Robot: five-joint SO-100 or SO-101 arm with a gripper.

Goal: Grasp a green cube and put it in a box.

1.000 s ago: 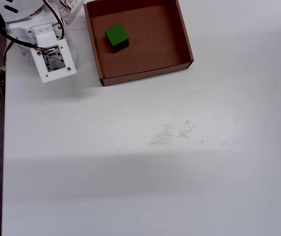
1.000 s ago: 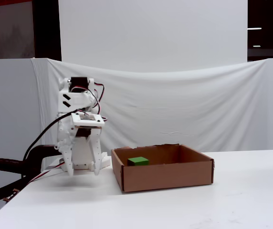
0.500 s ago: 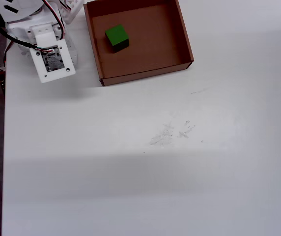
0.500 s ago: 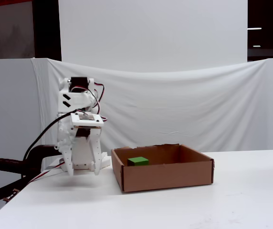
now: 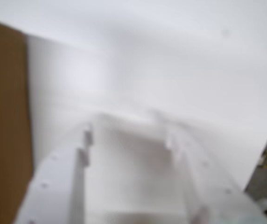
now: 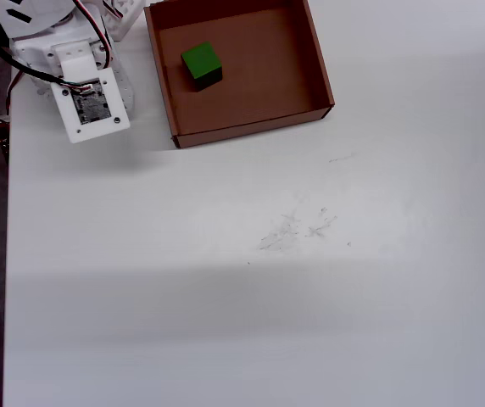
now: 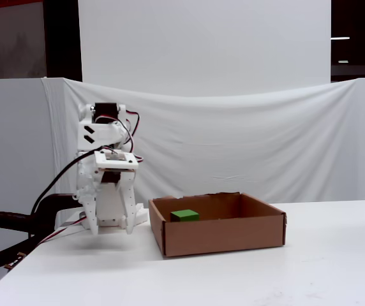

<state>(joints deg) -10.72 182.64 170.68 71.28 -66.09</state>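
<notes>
Claw (image 7: 109, 228) hung folded down close to the arm's base, w/ its tips pointing at the table (image 7: 246, 274) just left of the box (image 7: 221, 237) in the fixed view. Fingers looked spread apart there w/ nothing between them, but can't tell for sure: wrist view was too blurred to show the tips, only white finger frames (image 5: 124, 186) over white tabletop, and a brown strip of box wall (image 5: 5, 126) at the left edge.

Green cube (image 6: 201, 64) sat inside the box (image 6: 251, 127) on its flat bottom, toward the upper-left part in the overhead view, apart from the walls. In the fixed view only the cube's top (image 7: 184, 215) showed above the front wall, near the box's left end.

Arm (image 6: 73, 76) was at the table's top-left corner in the overhead view, beside the box's left wall, not touching it. Red and black wires (image 7: 128, 134) looped around the arm's upper joints. Faint scuff marks (image 6: 298, 227) showed mid-table, well apart from the box.
</notes>
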